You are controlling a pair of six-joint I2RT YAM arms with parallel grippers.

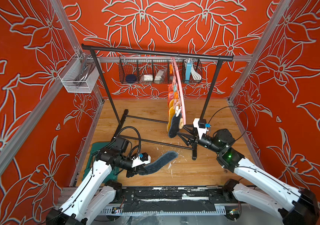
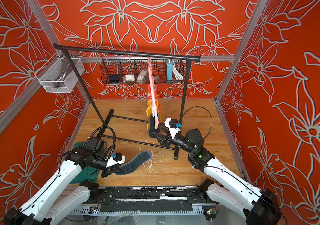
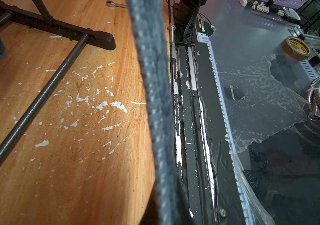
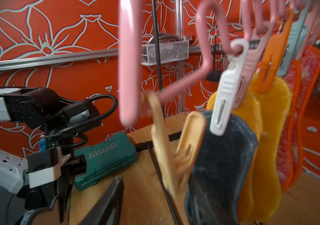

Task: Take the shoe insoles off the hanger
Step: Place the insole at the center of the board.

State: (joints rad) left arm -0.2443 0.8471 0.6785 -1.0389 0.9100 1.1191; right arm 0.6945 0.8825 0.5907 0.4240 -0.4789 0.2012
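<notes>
Shoe insoles (image 1: 171, 115) — 5 clipped along the pink hanger (image 1: 181, 97), long axes vertical, nearest dark grey insole (image 1: 173, 127) just ahead of the parted fingers of the right gripper (image 1: 180, 130) — 1 loose grey insole (image 1: 161, 160) pinched in the closed left gripper (image 1: 141, 171).

Rack: black garment rack (image 1: 155, 52), mid-table
Far wall: black wire basket (image 1: 130, 67)
Far left: white mesh basket (image 1: 77, 83)
Near left: green tool case (image 4: 104, 157)
Surface: white-flecked wooden tabletop (image 1: 203, 171)
</notes>
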